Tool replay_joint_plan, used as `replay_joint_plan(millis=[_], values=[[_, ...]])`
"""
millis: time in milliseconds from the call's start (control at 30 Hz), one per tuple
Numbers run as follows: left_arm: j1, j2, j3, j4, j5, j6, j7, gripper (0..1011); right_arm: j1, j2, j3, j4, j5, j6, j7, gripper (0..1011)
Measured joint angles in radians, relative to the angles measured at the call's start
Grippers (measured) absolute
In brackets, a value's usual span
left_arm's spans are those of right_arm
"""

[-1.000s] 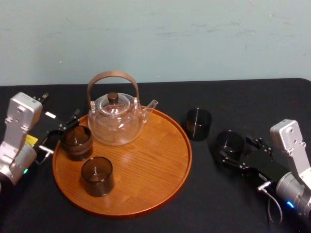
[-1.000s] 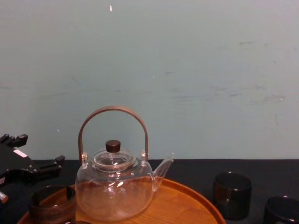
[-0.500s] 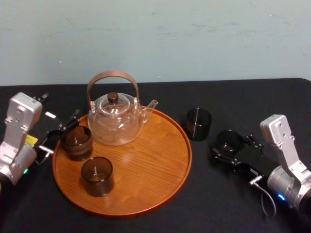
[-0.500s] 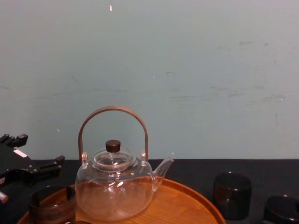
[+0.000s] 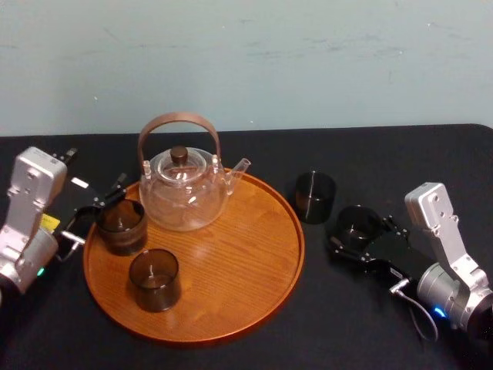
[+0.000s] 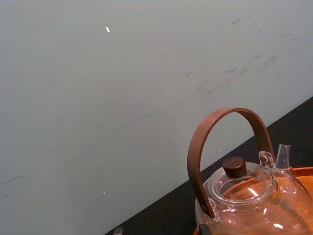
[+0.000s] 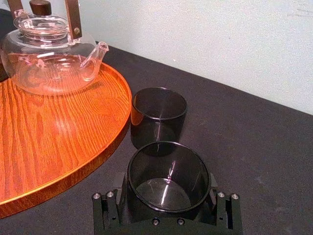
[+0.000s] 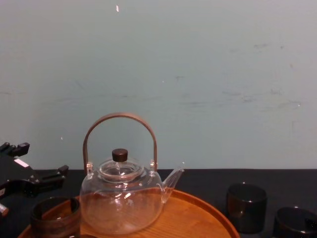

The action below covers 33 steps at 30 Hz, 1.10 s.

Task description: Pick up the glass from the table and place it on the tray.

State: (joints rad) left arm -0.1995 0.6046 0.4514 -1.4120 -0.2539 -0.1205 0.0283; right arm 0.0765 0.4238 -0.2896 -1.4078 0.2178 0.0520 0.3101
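The fingers of my right gripper stand open around the glass low on its wall, just right of the tray, near the bench. It looks light, rigid, slick and brittle, so I judge a gentle, level squeeze best. My left gripper rests released at the tray's left rim.

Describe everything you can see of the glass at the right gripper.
The smoky glass is a short, dark, see-through tumbler, straight-walled, without a handle, empty and upright. It sits inside the right gripper, whose fingers are open around its sides. Its base rests on the black table. It stands apart from a matching glass and from the wooden tray.
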Motion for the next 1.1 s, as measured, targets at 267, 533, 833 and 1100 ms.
replay_joint_plan(millis=[267,533,833,1100], values=[[0.0,0.0,0.0,0.0,0.0,0.0,0.0,1001,-0.003,0.002,0.0,-0.005,0.001,0.0,-0.004,918],[0.0,0.0,0.0,0.0,0.0,0.0,0.0,1001,-0.005,0.004,0.0,-0.008,0.002,0.0,-0.006,916],[0.0,0.0,0.0,0.0,0.0,0.0,0.0,1002,-0.02,0.005,0.017,-0.033,0.006,-0.011,0.027,916],[0.0,0.0,0.0,0.0,0.0,0.0,0.0,1001,-0.044,0.013,0.012,-0.098,0.0,-0.018,0.054,916]])
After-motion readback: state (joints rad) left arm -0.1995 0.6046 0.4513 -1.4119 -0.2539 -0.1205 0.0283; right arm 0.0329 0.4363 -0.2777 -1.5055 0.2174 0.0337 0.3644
